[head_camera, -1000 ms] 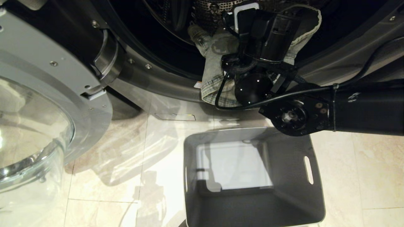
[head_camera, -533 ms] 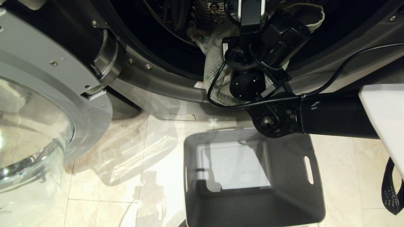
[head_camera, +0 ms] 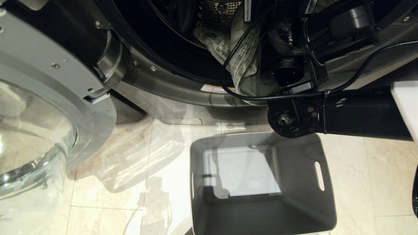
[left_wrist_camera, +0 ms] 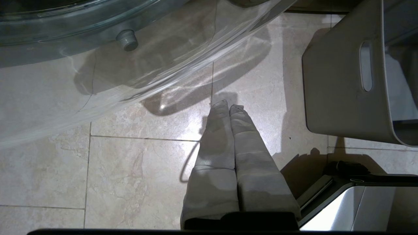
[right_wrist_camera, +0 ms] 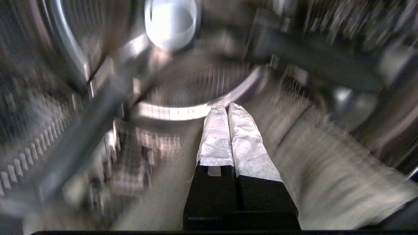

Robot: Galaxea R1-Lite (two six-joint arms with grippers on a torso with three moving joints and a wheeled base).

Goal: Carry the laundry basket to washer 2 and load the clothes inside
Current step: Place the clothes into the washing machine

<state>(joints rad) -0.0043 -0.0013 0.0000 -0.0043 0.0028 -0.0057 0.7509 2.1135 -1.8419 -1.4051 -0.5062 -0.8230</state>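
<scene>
Head view: my right arm [head_camera: 359,114] reaches across into the open mouth of the washer [head_camera: 169,81]. The clothes [head_camera: 243,62] hang over the lower door rim, partly inside against the drum. The basket [head_camera: 294,202] sits on the tile floor [head_camera: 114,182] just in front of the washer, with no garment in it. The glass door [head_camera: 36,137] is swung open on my left.

Left wrist view: my left gripper [left_wrist_camera: 228,109] hangs over the floor beside the basket [left_wrist_camera: 336,91], fingers pressed together, holding nothing.

Right wrist view: blurred. My right gripper [right_wrist_camera: 227,107] is inside the drum [right_wrist_camera: 196,94], fingers together, nothing between them.
</scene>
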